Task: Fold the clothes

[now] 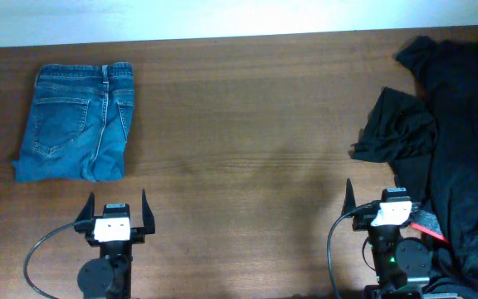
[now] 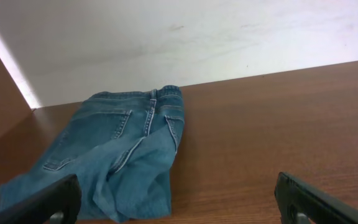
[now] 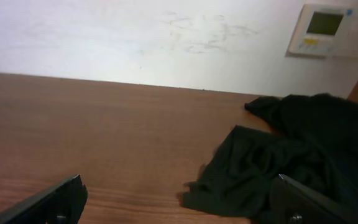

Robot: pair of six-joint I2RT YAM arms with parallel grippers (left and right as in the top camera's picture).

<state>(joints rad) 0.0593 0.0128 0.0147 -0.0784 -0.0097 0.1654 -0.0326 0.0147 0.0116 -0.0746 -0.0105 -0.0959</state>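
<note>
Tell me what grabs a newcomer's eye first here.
The blue denim jeans, folded at the table's far left, stand out most. Opposite, a rumpled heap of black garments sprawls along the right edge. The left gripper and right gripper sit open at the near edge, holding nothing.

jeans [image 1: 75,122] far left, garment heap [image 1: 463,124] far right

Soft, even light, no hard shadows. A pale sheen crosses the table [image 1: 256,158] at centre frame. The black clothes [image 1: 463,124] swallow detail, and the right wrist view looks slightly blurred.
</note>
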